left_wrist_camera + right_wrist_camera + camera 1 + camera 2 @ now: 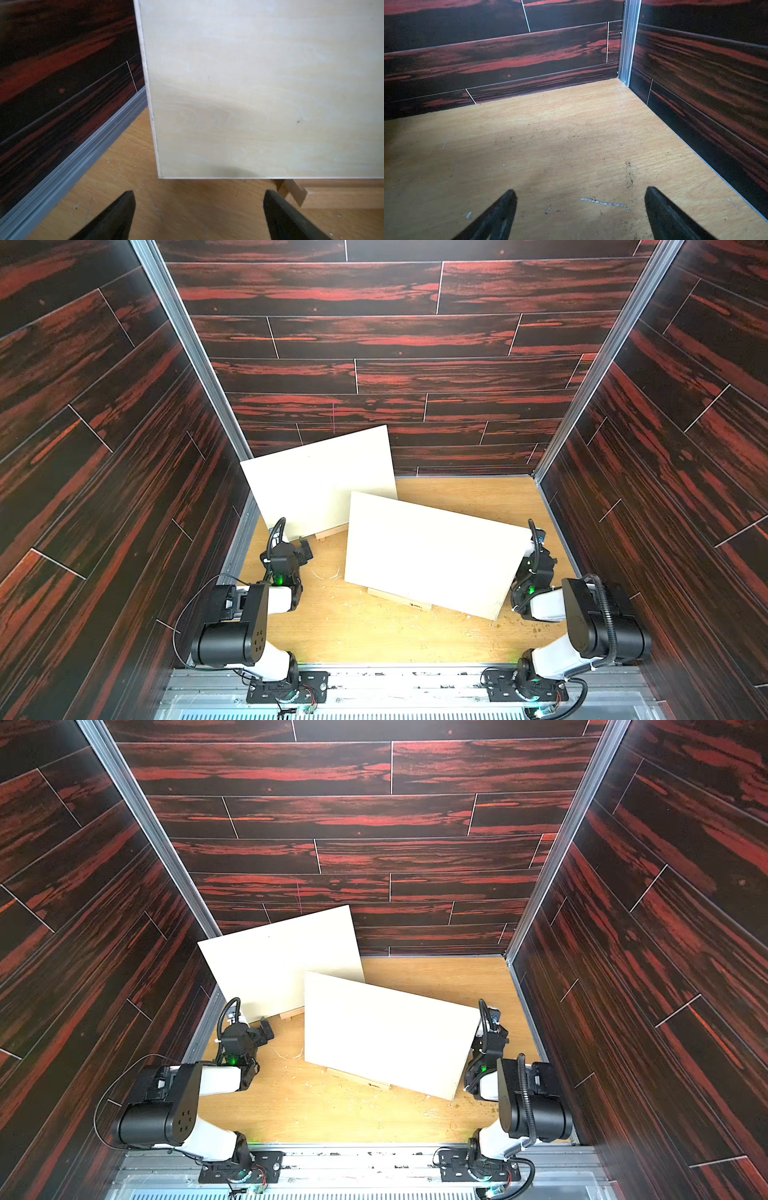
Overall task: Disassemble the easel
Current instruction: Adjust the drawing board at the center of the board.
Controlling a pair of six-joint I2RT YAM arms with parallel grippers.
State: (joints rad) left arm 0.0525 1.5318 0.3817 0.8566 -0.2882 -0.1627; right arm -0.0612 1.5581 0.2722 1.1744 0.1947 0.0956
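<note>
Two boards: I see a rear board [320,485] at centre-left and a front board [432,551] at centre, the latter leaning on a wooden stand [399,599].
Left gripper [198,193]: jaws spread, empty, near the rear board's lower corner.
Right gripper [579,190]: jaws spread, empty, above the floor [571,135].

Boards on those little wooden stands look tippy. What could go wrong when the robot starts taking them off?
The back board rests on a small wooden stand. The open left jaws sit by its bottom corner, so a nudge might tip it.
The front board stands close by, so one falling could knock the other.
The right arm is right beside the front board's edge and could bump it when turning.
</note>
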